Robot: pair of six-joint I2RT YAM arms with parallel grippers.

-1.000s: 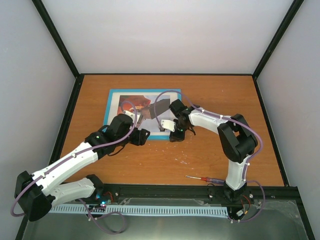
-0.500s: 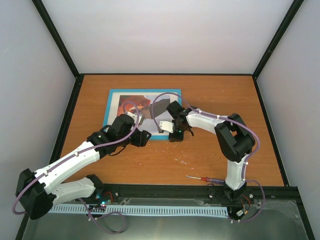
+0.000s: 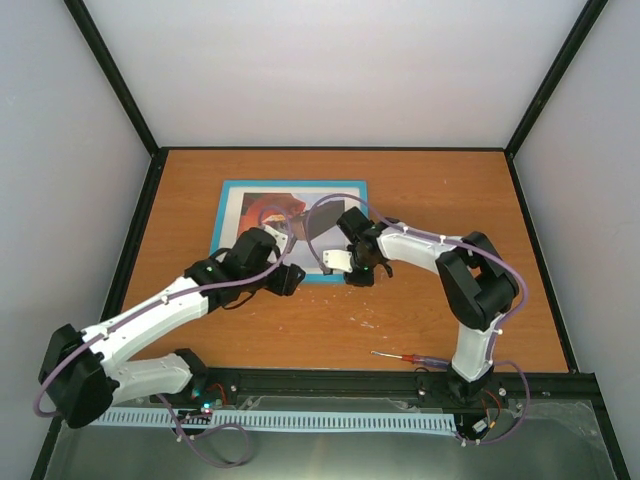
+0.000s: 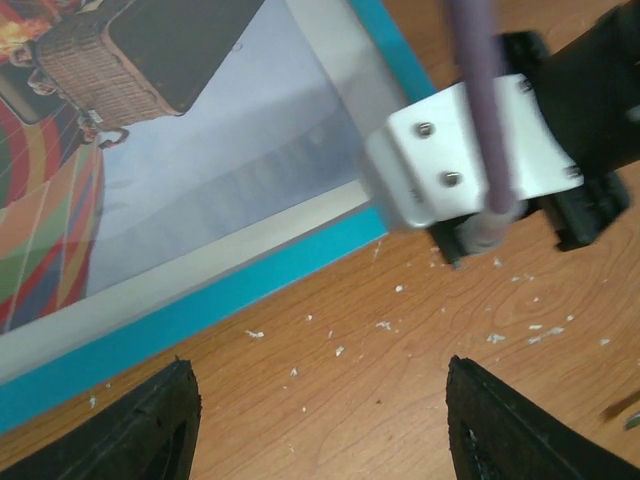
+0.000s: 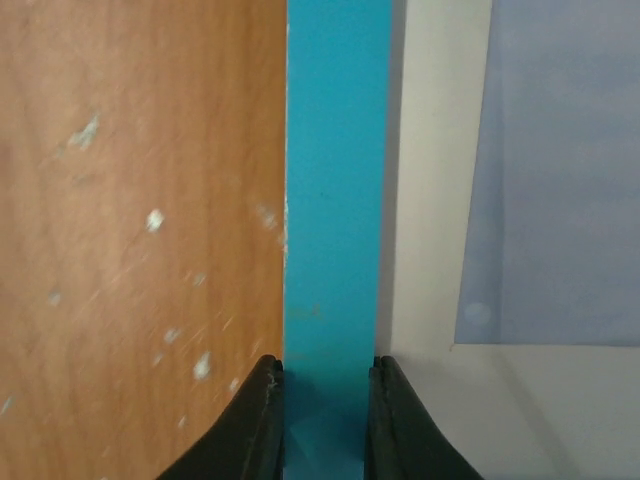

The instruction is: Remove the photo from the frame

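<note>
gripper [image 5: 325,425]: dark fingers [image 5: 262,420] at the bottom edge, one against each side of the frame
frame [image 5: 335,200]: turquoise bar running straight up
mat [image 5: 435,200]: white strip, just right of it
photo [image 5: 560,170]: pale blue (sky only), far right
table [image 5: 140,200]: brown wood, pale flecks, left

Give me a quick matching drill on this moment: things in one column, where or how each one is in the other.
1. photo
2. screwdriver
3. left hand
4. right hand

a. pinching the blue rim of the frame
b. open, above bare table
c. lying near the table's near edge
d. inside the frame

Pairs: 1-d, 2-c, 3-b, 4-a
</note>
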